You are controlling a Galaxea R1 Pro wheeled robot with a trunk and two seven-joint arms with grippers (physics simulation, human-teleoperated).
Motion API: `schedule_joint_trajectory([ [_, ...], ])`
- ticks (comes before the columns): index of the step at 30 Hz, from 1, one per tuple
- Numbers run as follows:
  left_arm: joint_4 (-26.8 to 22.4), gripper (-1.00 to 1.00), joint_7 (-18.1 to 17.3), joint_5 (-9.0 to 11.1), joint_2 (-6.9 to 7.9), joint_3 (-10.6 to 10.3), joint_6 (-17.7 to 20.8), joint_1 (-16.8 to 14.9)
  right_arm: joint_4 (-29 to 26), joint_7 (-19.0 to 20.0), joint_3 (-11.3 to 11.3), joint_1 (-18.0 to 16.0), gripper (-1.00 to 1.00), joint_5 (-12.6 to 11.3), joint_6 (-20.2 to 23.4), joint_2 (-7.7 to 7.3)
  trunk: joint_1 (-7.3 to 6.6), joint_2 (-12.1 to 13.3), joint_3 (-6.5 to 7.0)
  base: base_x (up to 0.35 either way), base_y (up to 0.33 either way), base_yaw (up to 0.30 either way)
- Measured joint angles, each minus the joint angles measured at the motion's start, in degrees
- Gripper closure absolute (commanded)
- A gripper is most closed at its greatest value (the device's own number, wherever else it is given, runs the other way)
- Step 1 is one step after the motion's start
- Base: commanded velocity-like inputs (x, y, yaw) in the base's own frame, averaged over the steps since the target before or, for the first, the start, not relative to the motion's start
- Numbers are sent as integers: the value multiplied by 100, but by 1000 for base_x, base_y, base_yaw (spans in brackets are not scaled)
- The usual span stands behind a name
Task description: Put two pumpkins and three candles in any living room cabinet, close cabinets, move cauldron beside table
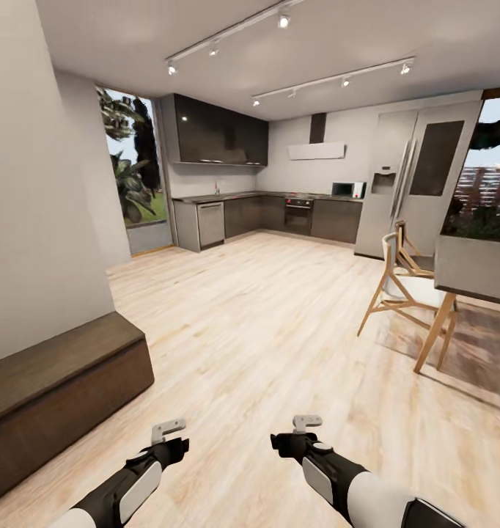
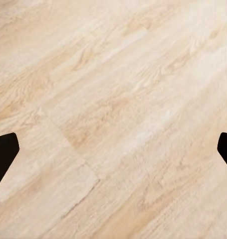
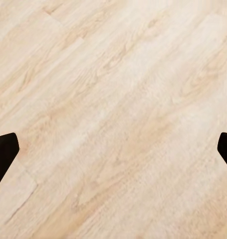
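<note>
The long low dark-brown wood cabinet [image 1: 56, 392] sits at lower left, drawers closed. Both the left gripper [image 1: 169, 434] and right gripper [image 1: 305, 427] hang spread wide, empty, over pale plank floor [image 1: 265, 330]. Turning carelessly risks clipping the cabinet's corner.

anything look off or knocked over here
Nothing stands out. The cabinet at the left wall is shut, the chairs stand upright by the table, and the wood floor is bare. Both grippers, left and right, hang open and empty.
</note>
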Motion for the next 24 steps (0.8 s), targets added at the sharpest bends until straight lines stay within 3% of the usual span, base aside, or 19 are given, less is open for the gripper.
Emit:
schedule_joint_trajectory([
  [24, 59, -100, 1, 0, 0, 0, -13, -2, -2, 0, -1, 0, -100, 2, -3, -1, 2, 0, 0, 10, -10, 291],
])
